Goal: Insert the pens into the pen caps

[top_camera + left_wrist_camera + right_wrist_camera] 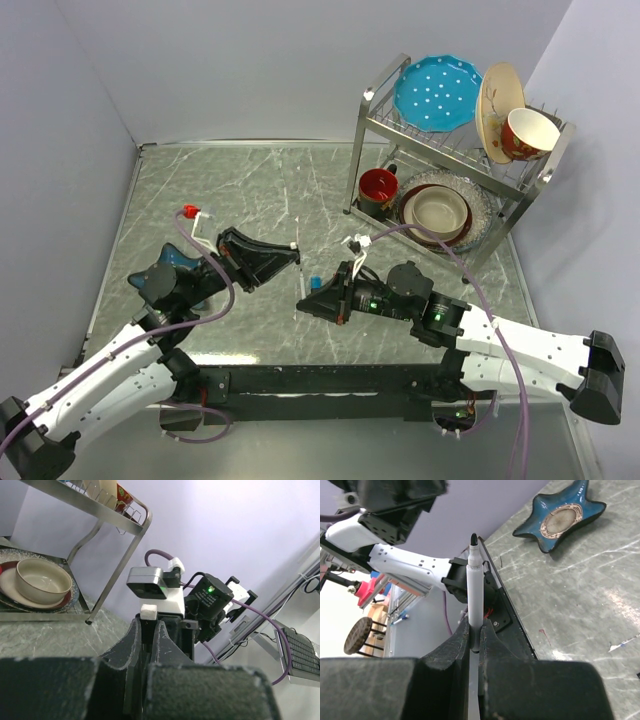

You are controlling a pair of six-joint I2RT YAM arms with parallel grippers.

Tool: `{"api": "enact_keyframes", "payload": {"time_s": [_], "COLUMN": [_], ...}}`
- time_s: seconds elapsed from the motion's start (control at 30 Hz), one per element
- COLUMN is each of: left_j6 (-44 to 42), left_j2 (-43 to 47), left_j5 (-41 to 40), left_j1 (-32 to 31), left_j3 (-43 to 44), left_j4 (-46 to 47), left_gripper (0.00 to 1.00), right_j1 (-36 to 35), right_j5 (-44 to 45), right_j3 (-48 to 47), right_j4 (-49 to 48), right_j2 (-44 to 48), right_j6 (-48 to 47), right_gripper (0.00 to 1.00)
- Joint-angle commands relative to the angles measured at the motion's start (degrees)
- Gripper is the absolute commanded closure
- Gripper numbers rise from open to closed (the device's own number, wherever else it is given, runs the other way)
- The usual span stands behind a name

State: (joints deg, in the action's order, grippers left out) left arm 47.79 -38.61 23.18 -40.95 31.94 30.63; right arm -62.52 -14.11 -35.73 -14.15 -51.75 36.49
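The table (250,190) has a raised metal rim along its left and far sides, with grey walls standing right behind it. The far-left stretch of the marbled top is bare. The dish rack (455,150) fills the far right corner (two tiers, with plates and bowls on both), and its near legs stand close to the right arm's forearm. Both arms reach toward the middle of the table, and their tips are near each other but apart.

From above, a blue star-shaped dish (560,515) is half hidden under the left arm's wrist. The right wrist camera shows it whole, lying flat on the table well beyond the fingers.

The right gripper (475,627) is clamped on a white-barrelled pen (474,590). The pen stands straight out between the fingers with its bare black tip pointing away from the camera and its lower barrel hidden between them. From above, this pen shows as a thin white stick at the gripper's tip, and a small blue speck just beside the fingertips is too small to name.

The left gripper (149,624) is pinched closed on a small white-ended piece (149,612). Only the pale square end shows above the fingertips, so I cannot tell whether it is a cap. From above a small white end of it shows at the fingertips. The left wrist view alone shows the other wrist's camera facing it, and its lower half is blocked by its own blurred fingers.
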Motion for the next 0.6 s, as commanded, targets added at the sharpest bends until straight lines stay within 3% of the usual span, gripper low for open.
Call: {"api": "enact_keyframes", "payload": {"time_s": [0.0,0.57], "left_j6": [1.9,4.5], "left_j2": [-0.6,-1.7], "left_j5": [0.6,-0.2], "left_j1": [-0.1,-0.1], "left_j3": [0.0,-0.2], "left_j4": [2.9,2.4], "left_gripper": [0.99,0.99], "right_j1": [-1.4,-2.9], "right_j5": [1.8,5.5], "right_j3": [-3.6,-2.8], "right_j4": [-2.4,-2.5], "right_j2": [-0.2,2.4], "right_j6": [-1.1,-1.3], "right_gripper": [1.0,1.0]}}
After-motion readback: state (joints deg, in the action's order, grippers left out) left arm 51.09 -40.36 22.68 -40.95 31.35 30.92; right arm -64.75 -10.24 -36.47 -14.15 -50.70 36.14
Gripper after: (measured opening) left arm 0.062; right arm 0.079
